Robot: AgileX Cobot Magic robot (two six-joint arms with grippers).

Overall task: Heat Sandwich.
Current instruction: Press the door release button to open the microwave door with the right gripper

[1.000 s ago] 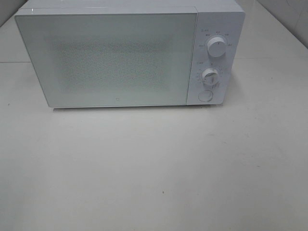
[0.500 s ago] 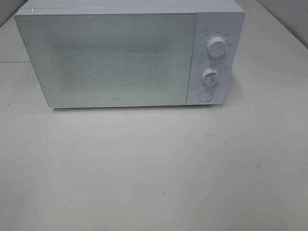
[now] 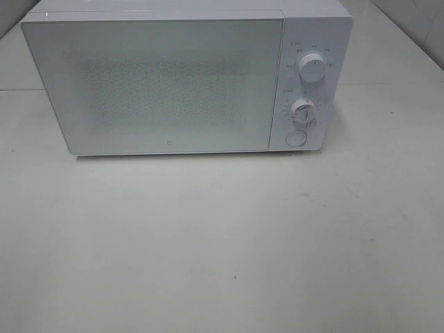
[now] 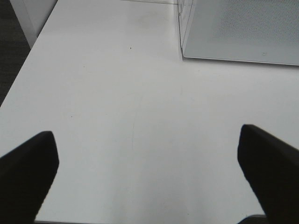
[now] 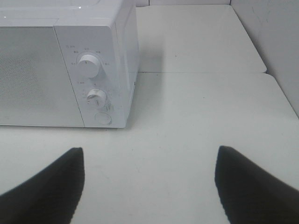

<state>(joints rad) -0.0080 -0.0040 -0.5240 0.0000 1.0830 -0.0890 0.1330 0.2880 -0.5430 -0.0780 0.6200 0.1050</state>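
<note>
A white microwave point(image 3: 187, 80) stands at the back of the white table, its door shut, with two dials point(image 3: 311, 68) and a round button point(image 3: 296, 138) on its right panel. The sandwich is out of view in every frame. Neither arm appears in the high view. In the left wrist view my left gripper point(image 4: 148, 154) is open over bare table, the microwave's front corner point(image 4: 238, 32) ahead of it. In the right wrist view my right gripper point(image 5: 149, 179) is open above the table, facing the microwave's control panel point(image 5: 93, 79). Nothing lies between either pair of fingers.
The table's left edge point(image 4: 21, 65) drops to a dark floor. A grey wall point(image 5: 275, 42) bounds the table on the right side. A seam in the tabletop point(image 5: 201, 72) runs beside the microwave.
</note>
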